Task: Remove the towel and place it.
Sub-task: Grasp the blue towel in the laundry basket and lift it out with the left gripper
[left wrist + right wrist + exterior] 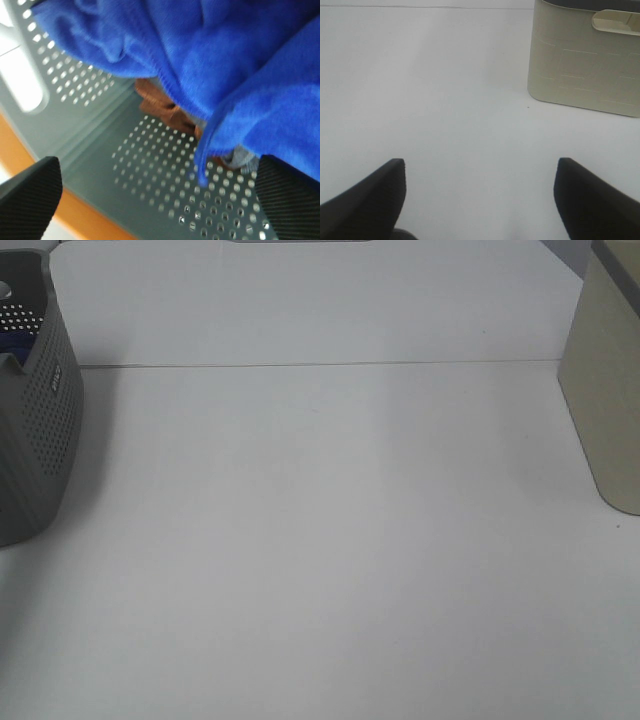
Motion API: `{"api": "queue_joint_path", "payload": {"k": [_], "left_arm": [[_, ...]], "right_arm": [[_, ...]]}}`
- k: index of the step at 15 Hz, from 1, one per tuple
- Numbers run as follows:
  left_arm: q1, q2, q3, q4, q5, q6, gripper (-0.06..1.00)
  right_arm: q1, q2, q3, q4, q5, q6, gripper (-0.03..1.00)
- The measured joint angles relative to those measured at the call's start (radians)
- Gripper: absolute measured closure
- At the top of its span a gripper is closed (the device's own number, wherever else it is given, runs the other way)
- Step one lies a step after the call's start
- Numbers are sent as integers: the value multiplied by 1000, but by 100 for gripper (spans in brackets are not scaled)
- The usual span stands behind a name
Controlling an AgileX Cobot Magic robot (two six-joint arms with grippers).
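White table, with a thin seam running across the far part. Standing on it: grey perforated basket at left edge, cream bin at right edge, well apart.

A grey perforated basket stands on the white table, at its left edge in the high view. A thin seam line runs across the table from beside the basket. Well apart from the basket, at the opposite edge, stands a beige bin with a handle cut-out in its wall. Inside the basket lies a brown object; what it is I cannot tell.
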Motion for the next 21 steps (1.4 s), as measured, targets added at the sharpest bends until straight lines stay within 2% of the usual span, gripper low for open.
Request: {"api": "queue_joint_path", "payload": {"k": [4,7,9,13,14,19,20,21], "left_arm": [[0,90,-9,-25,-37,39,-2],[0,105,-9,-38,-38,57,2],[0,105,-10,-54,12,114,28],[0,105,-10,-89,17,109,88],[0,105,-10,-92,22,88,94],[-1,87,-10,-95,62,-34,94],[-5,55,-10,-94,65,-68,94],[-23,-68,-10,-94,68,-137,94]], "right_arm": [[0,0,0,0,0,0,18],[0,0,0,0,0,0,18],[0,0,0,0,0,0,18],[0,0,0,0,0,0,18],[0,0,0,0,0,0,18],[0,0,0,0,0,0,18],[0,0,0,0,0,0,18],[0,0,0,0,0,0,18]]}}
